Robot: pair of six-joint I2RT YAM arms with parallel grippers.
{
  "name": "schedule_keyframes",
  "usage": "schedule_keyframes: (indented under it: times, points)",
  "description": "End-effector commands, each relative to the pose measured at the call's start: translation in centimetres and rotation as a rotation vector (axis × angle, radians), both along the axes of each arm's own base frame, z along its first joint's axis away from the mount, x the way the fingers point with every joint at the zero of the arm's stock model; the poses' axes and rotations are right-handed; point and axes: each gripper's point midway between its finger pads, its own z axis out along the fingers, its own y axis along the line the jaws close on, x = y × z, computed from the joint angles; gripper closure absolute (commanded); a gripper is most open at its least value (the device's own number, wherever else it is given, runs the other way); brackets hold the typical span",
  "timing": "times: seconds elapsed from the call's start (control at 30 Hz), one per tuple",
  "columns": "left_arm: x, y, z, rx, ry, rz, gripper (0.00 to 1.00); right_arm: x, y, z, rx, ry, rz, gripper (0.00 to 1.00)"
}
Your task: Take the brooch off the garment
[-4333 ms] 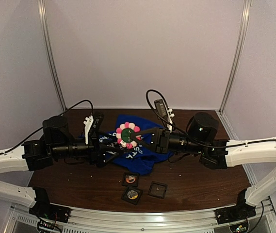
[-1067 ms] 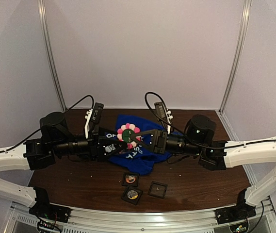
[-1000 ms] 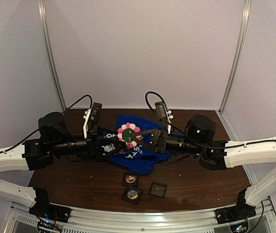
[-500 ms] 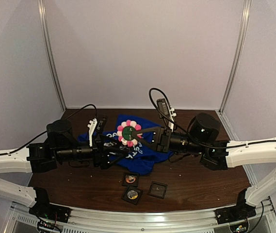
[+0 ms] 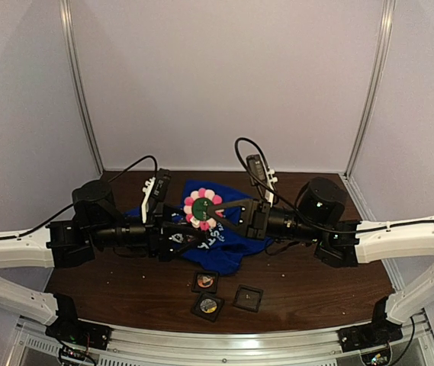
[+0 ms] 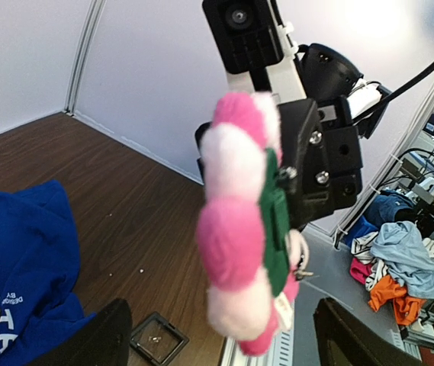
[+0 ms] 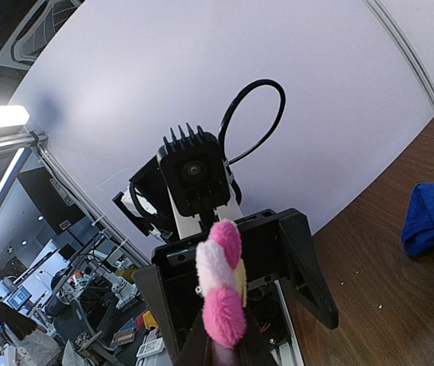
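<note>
The right tool (image 5: pixel 212 216) is clenched on the pink-and-white brooch (image 5: pixel 202 211), holding it clear above the garment (image 5: pixel 228 245), which lies beneath on the table (image 5: pixel 308 286). The left tool (image 5: pixel 186 238) is released, its jaws wide apart just beside the brooch.

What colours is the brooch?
The brooch has hot-pink and pale-pink puffs round a green centre, clearest in the left wrist view.

Probably a robotics lab: white booth walls (image 5: pixel 224 76), aluminium posts (image 5: pixel 79 84), cluttered workstations (image 7: pixel 18 320) beyond
</note>
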Motion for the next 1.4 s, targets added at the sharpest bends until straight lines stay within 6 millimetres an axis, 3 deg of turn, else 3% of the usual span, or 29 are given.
schedule_keyframes:
  times: [0.0, 0.4, 0.67, 0.83, 1.37]
  points:
    - [-0.7, -0.1, 3.8, -0.114, -0.017, -0.036, 0.16, -0.1, -0.1, -0.4, 0.0, -0.002, 0.006, 1.0]
    - [0.5, -0.2, 3.9, -0.117, 0.02, 0.026, 0.39, -0.1, 0.0, -0.5, 0.0, 0.001, 0.009, 1.0]
    - [1.7, 0.3, 0.6, 0.008, -0.032, 0.099, 0.41, -0.2, -0.1, -0.4, 0.003, 0.0, 0.009, 1.0]
    - [1.9, 0.1, 0.3, 0.028, -0.04, 0.102, 0.46, -0.2, 0.0, -0.2, 0.012, -0.005, 0.015, 1.0]
    - [0.5, -0.8, 2.5, -0.072, -0.047, 0.002, 0.3, -0.3, 0.1, -0.5, 0.009, 0.003, 0.021, 1.0]
